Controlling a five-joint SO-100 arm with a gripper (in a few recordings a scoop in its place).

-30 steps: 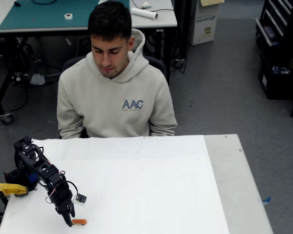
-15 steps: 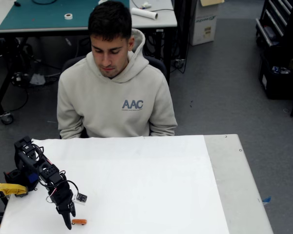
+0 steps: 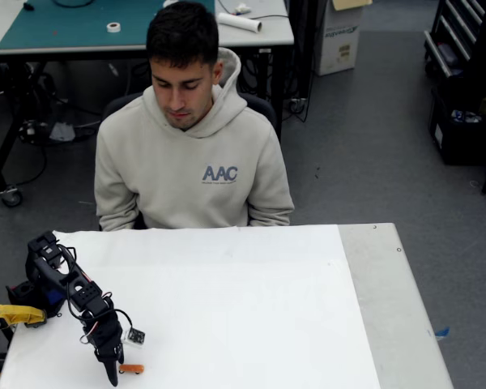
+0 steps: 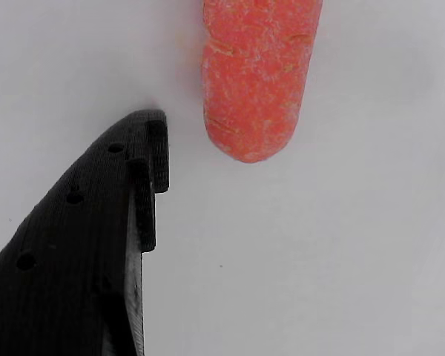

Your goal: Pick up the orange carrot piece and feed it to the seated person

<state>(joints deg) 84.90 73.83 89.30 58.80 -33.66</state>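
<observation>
Hand (image 3: 112, 374): black, pointed down at the white bench (image 3: 243, 308), lower left of the fixed view; holds nothing, part open. Orange carrot piece (image 4: 258, 74): flat on bench, just beside one fingertip (image 4: 152, 148), not touching. Seated person (image 3: 190, 154): behind bench.

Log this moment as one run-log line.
phase: reaching | gripper: low over table, beside carrot, no contact | carrot: lying on table | person: seated behind table

Grey floor (image 3: 364, 154), teal-topped desk (image 3: 81, 24) behind, cardboard box (image 3: 340, 36), dark shelving (image 3: 462, 81)
</observation>
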